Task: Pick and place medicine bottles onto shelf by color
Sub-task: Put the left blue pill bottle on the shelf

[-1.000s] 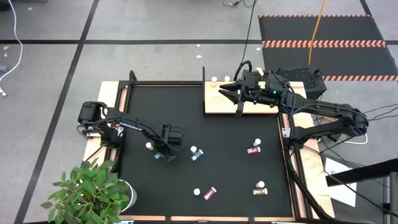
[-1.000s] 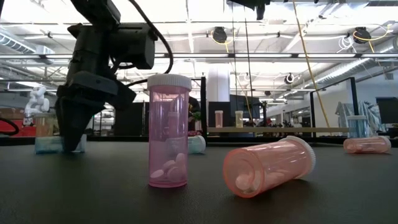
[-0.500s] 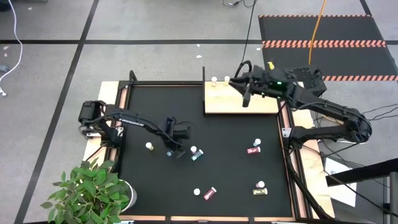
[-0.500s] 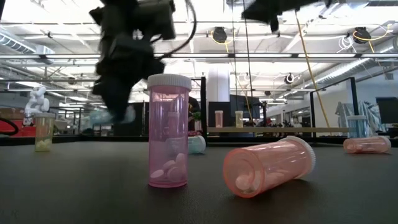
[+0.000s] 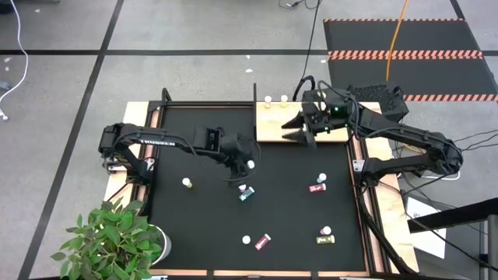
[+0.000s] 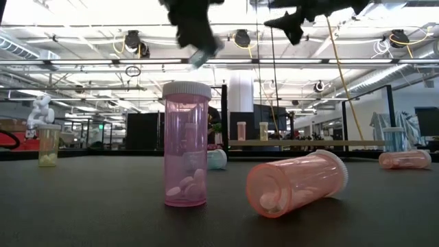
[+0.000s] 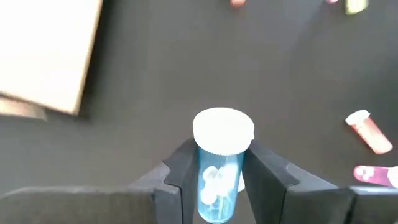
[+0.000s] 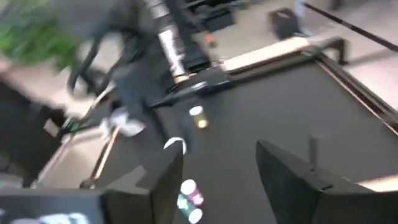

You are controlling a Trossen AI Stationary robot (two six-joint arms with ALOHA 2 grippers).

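The left gripper (image 7: 214, 180) pinches a blue medicine bottle (image 7: 219, 163) between its fingers, carrying it above the mat toward the shelf (image 5: 274, 131) ahead, where it must be set down, while the right gripper (image 5: 294, 131), fingers spread and empty, hovers over that shelf.

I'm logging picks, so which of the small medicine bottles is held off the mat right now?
The blue white-capped bottle, clamped in the left gripper above the black mat; the others sit on mat or shelf.
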